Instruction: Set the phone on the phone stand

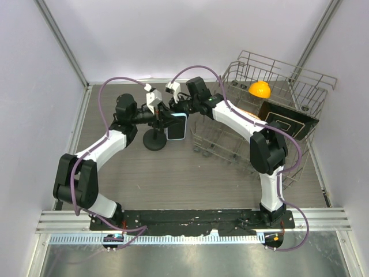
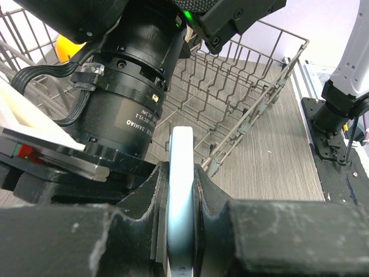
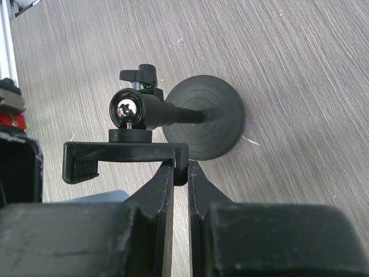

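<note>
The phone (image 1: 177,127), dark screen with a light blue edge, is held upright above the table just right of the phone stand (image 1: 154,141). My left gripper (image 1: 166,119) is shut on it; in the left wrist view the phone (image 2: 181,173) sits edge-on between the jaws of the gripper (image 2: 181,196). My right gripper (image 1: 176,106) is shut on the end hook of the stand's clamp (image 3: 124,153). In the right wrist view the gripper (image 3: 181,168) pinches that hook, with the round base (image 3: 207,118) below. A light blue corner of the phone (image 3: 101,197) shows under the clamp.
A wire dish rack (image 1: 230,138) stands at the right, close behind the right arm. It holds an orange object (image 1: 259,89) and a dark board with a white outline (image 1: 286,121). The rack's wires (image 2: 242,86) fill the left wrist view's background.
</note>
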Tool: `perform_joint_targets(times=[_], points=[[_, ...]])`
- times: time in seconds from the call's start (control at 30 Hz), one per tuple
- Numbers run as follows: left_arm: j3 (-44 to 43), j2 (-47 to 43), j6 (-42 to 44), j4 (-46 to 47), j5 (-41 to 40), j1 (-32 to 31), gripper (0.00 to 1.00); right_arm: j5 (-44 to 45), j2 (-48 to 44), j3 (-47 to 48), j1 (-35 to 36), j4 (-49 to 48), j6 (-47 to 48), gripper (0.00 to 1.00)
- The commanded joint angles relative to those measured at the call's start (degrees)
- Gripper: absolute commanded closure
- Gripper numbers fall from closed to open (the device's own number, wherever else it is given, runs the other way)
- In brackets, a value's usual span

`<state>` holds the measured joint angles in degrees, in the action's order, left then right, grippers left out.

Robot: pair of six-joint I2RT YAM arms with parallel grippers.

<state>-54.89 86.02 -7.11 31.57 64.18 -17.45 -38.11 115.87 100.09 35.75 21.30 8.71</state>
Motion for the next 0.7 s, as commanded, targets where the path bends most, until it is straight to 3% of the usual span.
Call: perform_joint_targets(times=[0.0,0.23,0.67], points=[[-2.9,-0.1,0.0,6.2,1.9,1.4,1.0,-3.3,1.1,1.5,0.2,3.5,0.2,0.99],[-5.4,0.9,6.6,-2.7,2.8,2.0,1.0,-3.7,1.1,1.5,0.0,3.7,0.4,0.99],[-8.5,3.7,6.9,-4.3,4.2,2.9,1.0,-5.0,0.6,1.2,-0.1,4.5,1.5,0.99]])
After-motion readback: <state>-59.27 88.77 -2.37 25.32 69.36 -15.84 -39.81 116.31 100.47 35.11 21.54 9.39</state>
